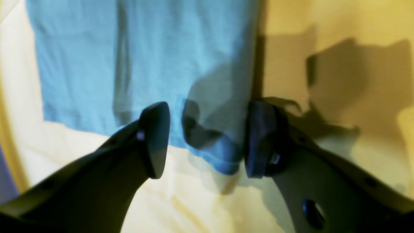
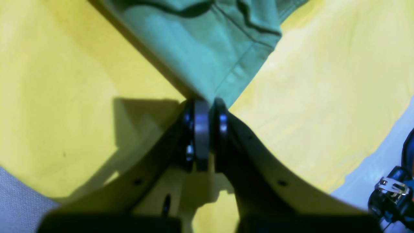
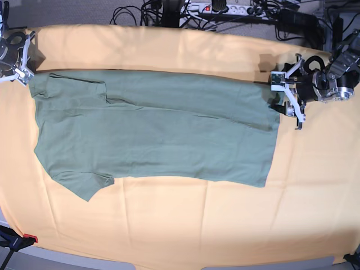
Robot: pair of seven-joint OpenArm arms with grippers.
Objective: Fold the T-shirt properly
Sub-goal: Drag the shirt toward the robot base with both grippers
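A: The T-shirt (image 3: 157, 132) is a plain sage green, no print anywhere.

B: And underneath?

A: A pale orange-yellow cloth (image 3: 185, 225), also unpatterned. In the right wrist view it looks a stronger yellow.

B: The left wrist view shows the shirt (image 1: 142, 64) as light blue.

A: Probably that camera's colour cast; the picture is blurred. Both grippers' pads look black, and the left gripper (image 3: 288, 98) has white fingers.

Lab bench: orange cloth (image 3: 169, 225) over table, cable tangle and power strip (image 3: 222, 8) at 12 o'clock.
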